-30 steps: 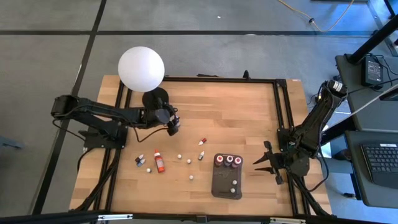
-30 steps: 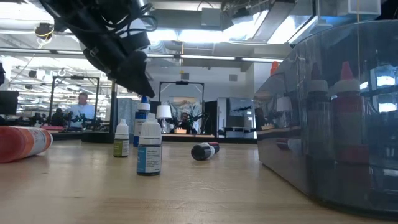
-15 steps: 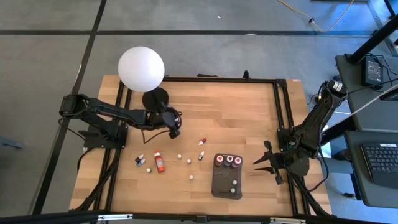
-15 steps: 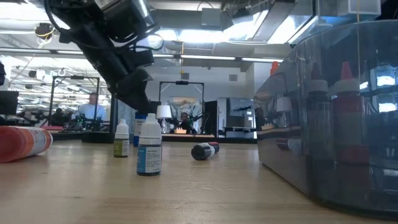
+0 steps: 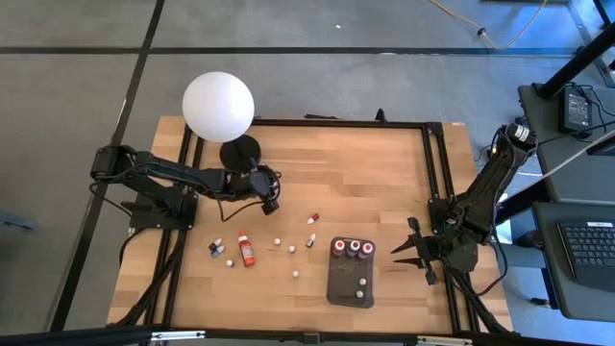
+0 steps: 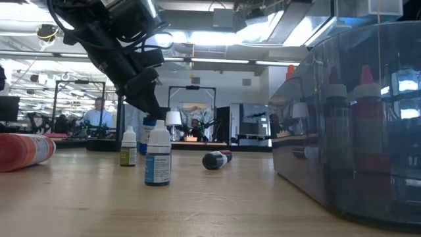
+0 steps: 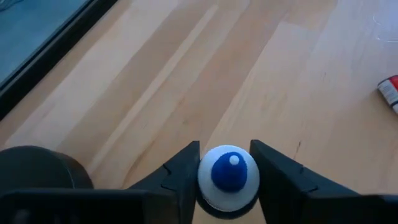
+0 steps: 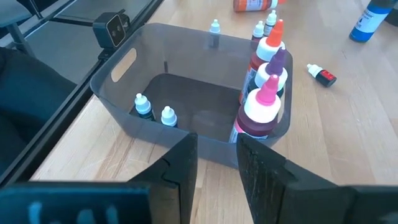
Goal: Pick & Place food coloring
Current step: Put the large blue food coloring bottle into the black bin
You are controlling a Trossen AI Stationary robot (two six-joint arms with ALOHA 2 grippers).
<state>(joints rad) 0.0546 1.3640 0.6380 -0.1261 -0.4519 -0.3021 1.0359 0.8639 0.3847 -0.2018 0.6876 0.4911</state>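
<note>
From my overhead feed, the wooden table (image 5: 365, 163) stands on a grey floor (image 5: 77, 67) crossed by dark lines, with a desk (image 5: 577, 106) at the right edge carrying a keyboard (image 5: 588, 252). My level camera looks into a large open workspace lit by bright ceiling panels (image 6: 217, 36), with a seated person (image 6: 99, 116) at a distant workstation on the left.

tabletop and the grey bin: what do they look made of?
Tabletop: looks like wood, light planks with visible grain and a low-sheen finish, butcher-block style. Grey bin: probably moulded plastic, smoky and translucent, since the bottles inside show through its wall; rounded corners, a cut-out handle slot and soft glare on the rim suggest a smooth semi-gloss surface.
</note>
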